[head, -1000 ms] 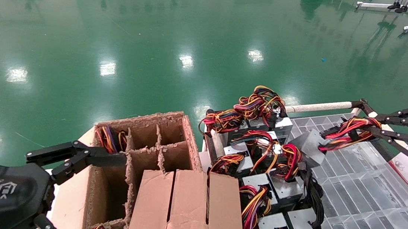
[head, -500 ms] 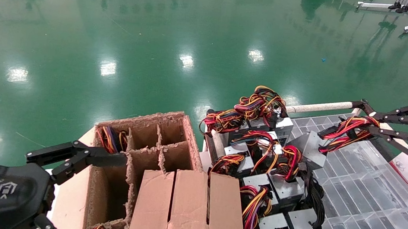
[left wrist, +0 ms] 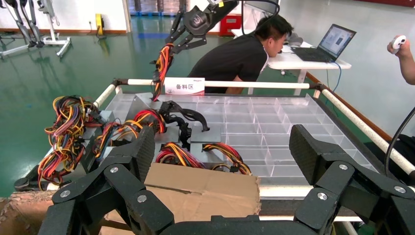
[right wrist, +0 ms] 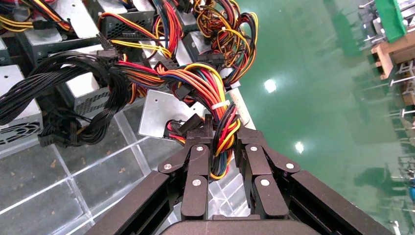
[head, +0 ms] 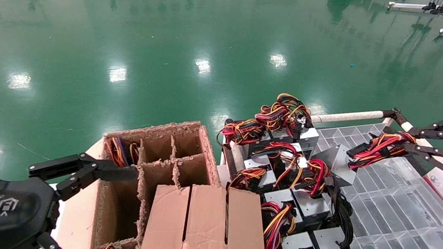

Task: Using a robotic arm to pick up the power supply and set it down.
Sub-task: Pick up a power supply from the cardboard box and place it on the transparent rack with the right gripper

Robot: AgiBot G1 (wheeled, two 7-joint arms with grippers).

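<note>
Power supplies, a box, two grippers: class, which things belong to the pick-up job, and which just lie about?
In the job:
- right gripper, shut on the wire bundle
- power supply

Lying about:
- left gripper, open
- cardboard box
- other power supplies
- clear tray

Right pincer (head: 400, 142) on power supply (head: 339, 162) wires

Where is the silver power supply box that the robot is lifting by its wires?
In the head view, the silver-grey power supply hangs at right over the clear tray, beside the heap of supplies, its wires clamped in the right gripper.
</note>
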